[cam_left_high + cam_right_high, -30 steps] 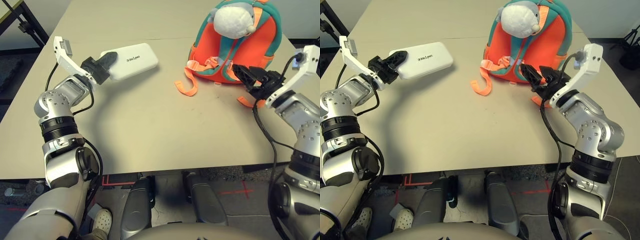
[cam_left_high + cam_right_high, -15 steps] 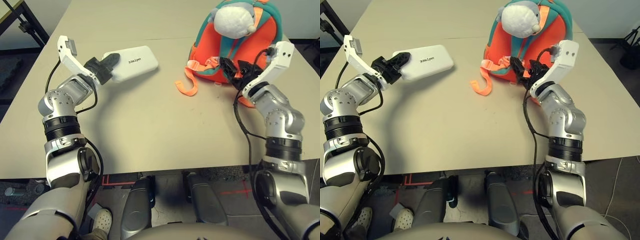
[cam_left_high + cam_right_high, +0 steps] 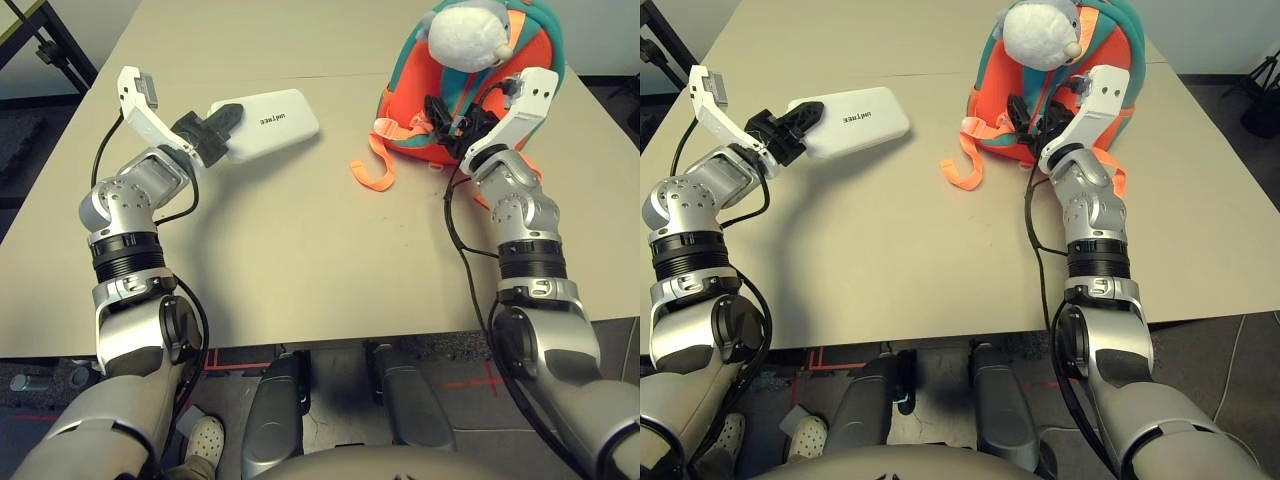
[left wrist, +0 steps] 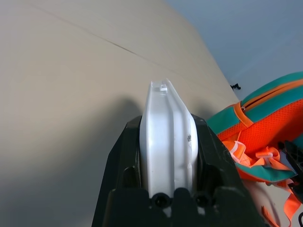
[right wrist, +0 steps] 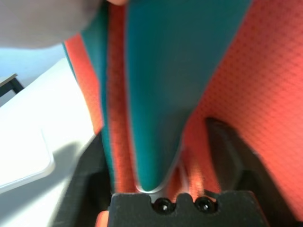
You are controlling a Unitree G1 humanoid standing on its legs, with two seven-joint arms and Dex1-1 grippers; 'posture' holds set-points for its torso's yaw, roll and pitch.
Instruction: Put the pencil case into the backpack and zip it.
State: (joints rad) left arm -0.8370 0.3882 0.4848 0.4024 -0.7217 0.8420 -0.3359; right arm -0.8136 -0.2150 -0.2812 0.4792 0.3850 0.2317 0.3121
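1. White pencil case [image 3: 262, 122] sits at the far left of the beige counter [image 3: 300, 240] in my left eye view, its near end clamped in my left jaws [image 3: 222, 122]; whether its far end touches the counter or hangs just above it I cannot tell. Orange and teal backpack [image 3: 525, 70] stands upright at the far right, a grey-white plush toy [image 3: 468, 37] on its top front and a light orange strap [image 3: 372, 168] trailing onto the counter toward me. My right jaws [image 3: 437, 110] are pushed against the front of the backpack, among its straps

2. Right eye view gives the same layout: pencil case well apart from the backpack, with bare counter between them

3. Left wrist view looks along the pencil case edge-on, my two black fingers [image 4: 124, 156] pressed on either flat side of it, so my left jaws are closed on the case. The backpack shows beyond, off to one side

4. Right wrist view is filled with orange mesh and a teal band [image 5: 161, 85] of the backpack running between my spread fingers [image 5: 227, 151], so my right jaws stand open around that trim
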